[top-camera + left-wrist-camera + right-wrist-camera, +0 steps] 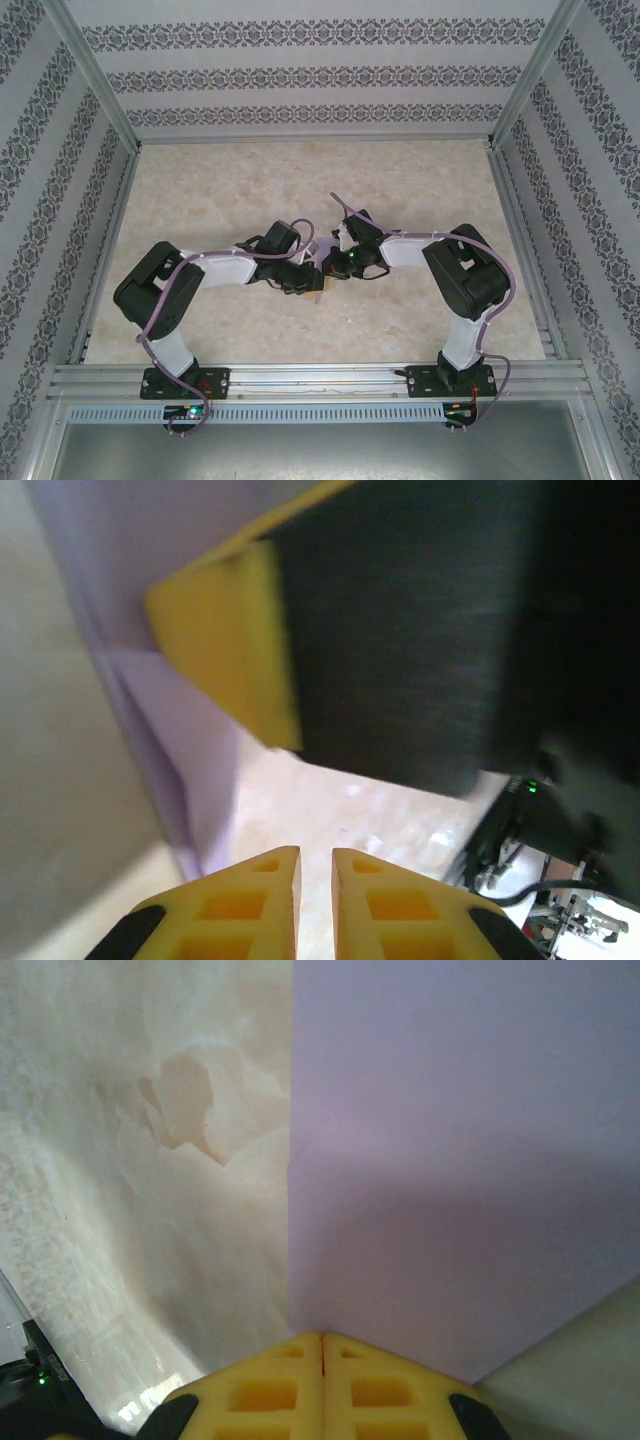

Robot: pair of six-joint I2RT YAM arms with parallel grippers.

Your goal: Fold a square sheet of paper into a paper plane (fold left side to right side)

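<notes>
The right gripper is clamped tight on an edge of the square sheet of paper. Just beside it, the left gripper stands barely parted and empty. A fold edge shows. I see a narrow dart shape, so much folding is likely done.

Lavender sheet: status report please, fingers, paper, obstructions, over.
Right fingers shut on lavender sheet, at its edge. Left fingers barely apart, empty. Sheet creased, upright beside them. Right arm close ahead of left.
</notes>
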